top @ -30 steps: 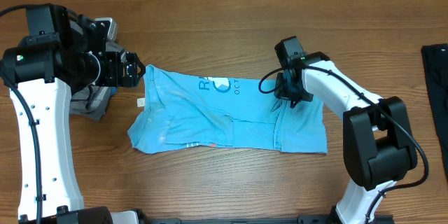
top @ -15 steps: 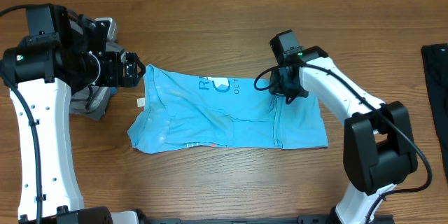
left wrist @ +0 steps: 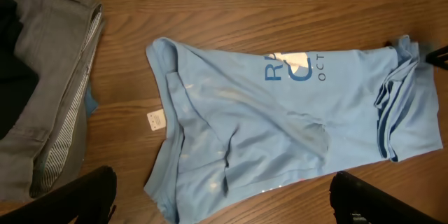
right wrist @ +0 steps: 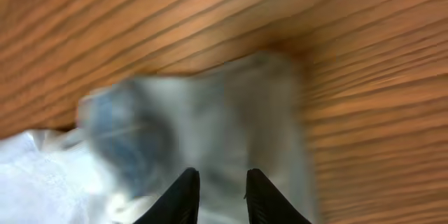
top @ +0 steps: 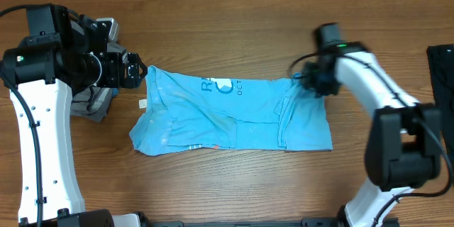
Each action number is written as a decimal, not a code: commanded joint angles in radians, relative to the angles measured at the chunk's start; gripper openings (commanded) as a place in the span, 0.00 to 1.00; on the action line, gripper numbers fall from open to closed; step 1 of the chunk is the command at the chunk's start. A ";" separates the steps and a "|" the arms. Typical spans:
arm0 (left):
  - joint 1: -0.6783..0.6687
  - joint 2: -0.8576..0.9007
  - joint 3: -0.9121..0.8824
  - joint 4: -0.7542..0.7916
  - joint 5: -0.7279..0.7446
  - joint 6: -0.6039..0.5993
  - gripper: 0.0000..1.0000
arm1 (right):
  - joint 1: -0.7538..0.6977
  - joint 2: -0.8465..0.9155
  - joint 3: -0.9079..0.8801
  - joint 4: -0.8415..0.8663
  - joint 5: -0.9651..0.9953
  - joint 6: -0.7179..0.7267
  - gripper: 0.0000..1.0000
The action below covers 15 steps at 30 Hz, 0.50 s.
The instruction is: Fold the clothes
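The light sky-blue T-shirt (top: 234, 113) lies spread across the middle of the table, lettering up, with its white tag (top: 142, 103) at the left edge. My right gripper (top: 311, 84) hovers at the shirt's upper right corner. In the blurred right wrist view its fingertips (right wrist: 220, 175) stand slightly apart over the pale cloth (right wrist: 210, 119), with nothing between them. My left gripper (top: 135, 71) hangs just off the shirt's upper left corner. In the left wrist view the left gripper (left wrist: 224, 206) is wide open above the shirt (left wrist: 280, 126) and tag (left wrist: 155, 120).
Grey clothes (top: 96, 101) lie piled under the left arm and fill the left side of the left wrist view as a grey heap (left wrist: 42, 98). A black garment (top: 441, 78) lies at the table's right edge.
The right gripper has swung right, from over the shirt's middle-right part to its upper right corner, and its jaws have parted. The left arm has not moved.
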State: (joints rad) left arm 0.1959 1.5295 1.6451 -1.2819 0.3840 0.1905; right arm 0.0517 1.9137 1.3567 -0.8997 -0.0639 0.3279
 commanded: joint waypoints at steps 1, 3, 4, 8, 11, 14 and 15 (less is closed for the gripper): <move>-0.006 0.002 0.009 0.003 -0.003 0.005 1.00 | -0.121 -0.050 0.024 -0.004 -0.283 -0.138 0.27; -0.006 0.002 0.009 0.003 -0.003 0.004 1.00 | -0.199 -0.050 0.024 -0.019 -0.395 -0.186 0.30; -0.006 0.002 0.009 0.003 -0.003 0.004 1.00 | -0.230 -0.050 0.024 -0.034 -0.426 -0.207 0.32; -0.006 0.002 0.009 0.003 -0.003 0.004 1.00 | -0.330 -0.050 0.010 -0.132 -0.429 -0.229 0.39; -0.006 0.002 0.009 0.003 -0.003 0.004 1.00 | -0.359 -0.050 -0.043 -0.144 -0.440 -0.229 0.39; -0.006 0.002 0.009 0.003 -0.003 0.005 1.00 | -0.360 -0.050 -0.116 -0.102 -0.444 -0.232 0.39; -0.006 0.002 0.009 0.003 -0.003 0.005 1.00 | -0.357 -0.050 -0.140 -0.082 -0.449 -0.232 0.39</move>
State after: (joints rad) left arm 0.1959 1.5295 1.6451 -1.2816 0.3840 0.1905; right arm -0.3145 1.8950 1.2713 -1.0008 -0.4686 0.1207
